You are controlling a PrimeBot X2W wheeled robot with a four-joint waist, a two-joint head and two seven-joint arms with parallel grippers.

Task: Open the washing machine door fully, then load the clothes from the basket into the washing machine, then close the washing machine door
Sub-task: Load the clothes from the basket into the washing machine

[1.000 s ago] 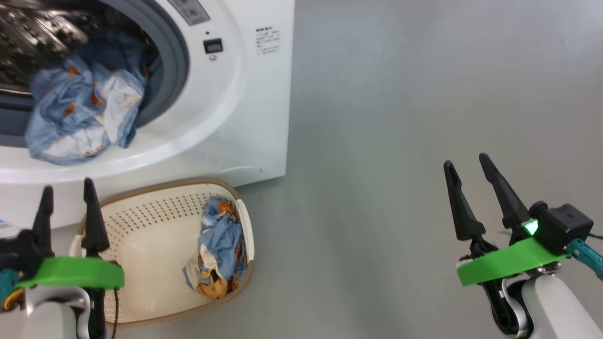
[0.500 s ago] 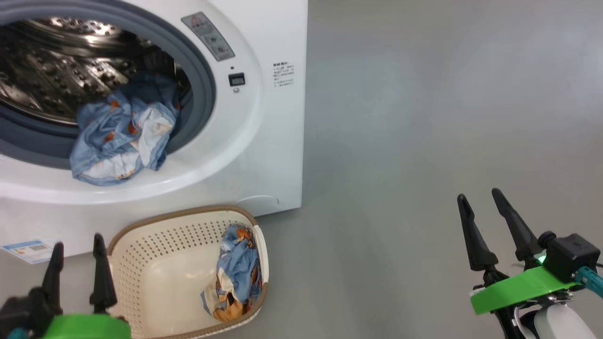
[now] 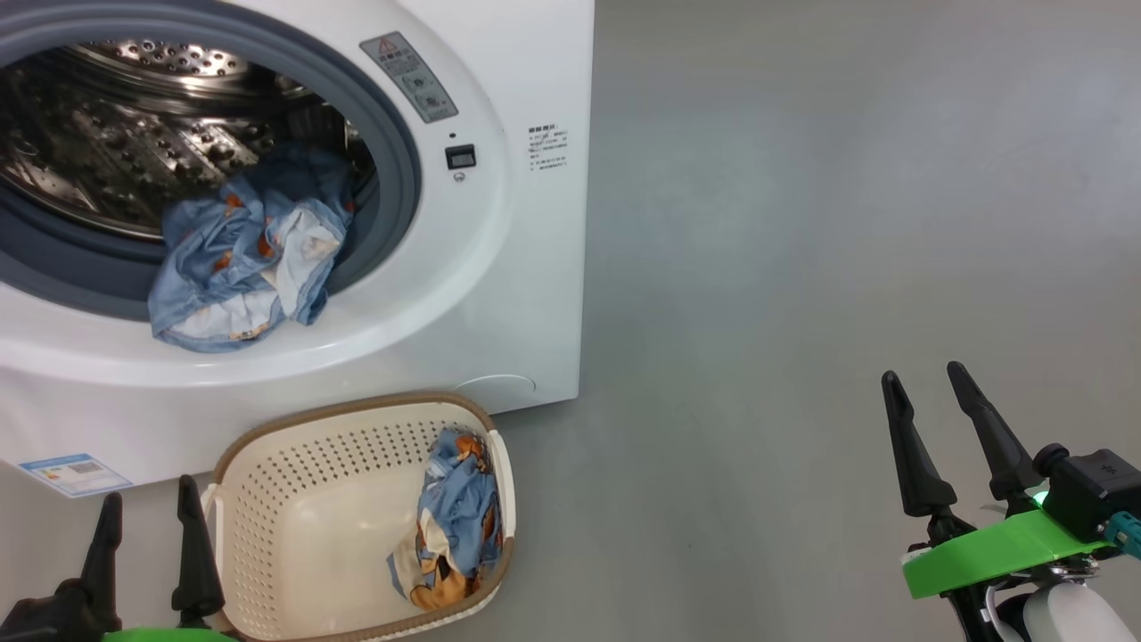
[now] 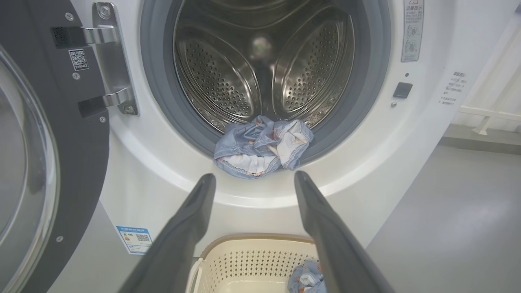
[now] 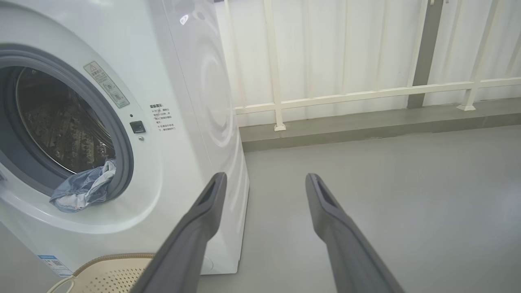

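Observation:
The white washing machine stands open, its black door swung out to the left in the left wrist view. One bundle of blue printed clothes lies over the grey gasket at the drum's mouth, also seen from the left wrist. A second bundle rests against the right wall of the cream basket on the floor in front of the machine. My left gripper is open, empty, just left of the basket. My right gripper is open and empty over bare floor, far to the right.
Grey floor stretches to the right of the machine. A white railing and a low grey ledge run along the wall behind. A blue label sticker sits low on the machine's front.
The head camera has tilted up and shifted, so the machine and basket sit lower and further right in view. Both grippers stay open; clothes unmoved.

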